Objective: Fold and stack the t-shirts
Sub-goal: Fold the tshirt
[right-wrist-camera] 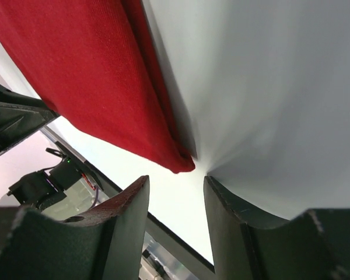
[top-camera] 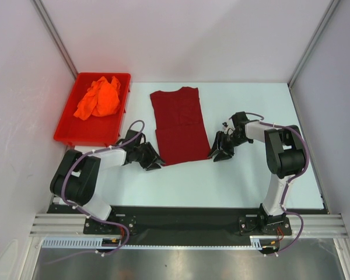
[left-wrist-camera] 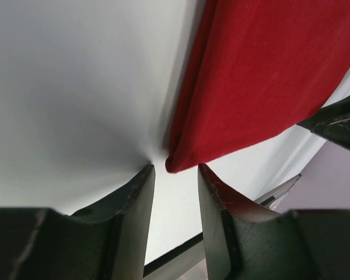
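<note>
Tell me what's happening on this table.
Two robot arms are working on the maroon t-shirt, which lies flat on the white table as a narrow strip, its sides apparently folded in. The left gripper sits at the shirt's near left corner and the right gripper at its near right corner. Both have their jaws open and hold nothing. The orange t-shirt lies crumpled in the red bin.

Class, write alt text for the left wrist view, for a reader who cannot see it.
The near corner of a maroon t-shirt lies flat on a white table, just ahead of the left claw. The claw is open and holds nothing, and its two dark tips frame the corner from below.
</note>
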### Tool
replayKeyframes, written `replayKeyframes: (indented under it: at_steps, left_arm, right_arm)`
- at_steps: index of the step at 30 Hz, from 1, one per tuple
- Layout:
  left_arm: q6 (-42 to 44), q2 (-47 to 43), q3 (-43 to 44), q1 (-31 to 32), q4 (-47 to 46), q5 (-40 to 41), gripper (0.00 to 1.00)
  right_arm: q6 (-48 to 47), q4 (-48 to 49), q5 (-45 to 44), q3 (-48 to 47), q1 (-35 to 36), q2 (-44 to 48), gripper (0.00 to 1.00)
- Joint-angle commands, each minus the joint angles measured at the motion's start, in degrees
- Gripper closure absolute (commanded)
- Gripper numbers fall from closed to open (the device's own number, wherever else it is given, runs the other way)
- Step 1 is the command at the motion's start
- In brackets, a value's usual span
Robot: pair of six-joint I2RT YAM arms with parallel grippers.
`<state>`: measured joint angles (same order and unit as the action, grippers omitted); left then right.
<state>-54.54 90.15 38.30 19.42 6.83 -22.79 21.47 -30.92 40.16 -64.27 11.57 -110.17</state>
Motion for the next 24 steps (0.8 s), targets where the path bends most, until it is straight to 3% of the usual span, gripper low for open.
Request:
replayKeyframes:
  at_steps: [1, 6, 11, 16, 24]
  left_arm:
    - [1.19, 2.66, 1.42, -0.44, 1.43, 5.56, 0.59]
    - [1.19, 4.33, 1.77, -0.44, -0.06, 5.3, 0.62]
    - [1.72, 4.6, 1.69, -0.44, 0.37, 5.56, 0.74]
    - [2.69, 4.68, 1.77, -0.44, 0.82, 6.0, 0.98]
    - [3.39, 5.04, 2.04, -0.52, 1.08, 5.82, 1.0]
  right_arm:
    - [0.15, 1.56, -1.31, 0.2, 0.03, -1.01, 0.52]
    - [-0.03, 1.3, -1.49, 0.37, -0.15, -0.92, 0.51]
    - [-0.29, 1.03, -2.19, 0.46, -0.59, -1.1, 0.5]
    - [-0.3, 1.47, -2.54, 0.99, -0.59, -1.54, 0.47]
    - [1.38, 4.2, -1.32, 1.34, -0.41, -3.12, 0.48]
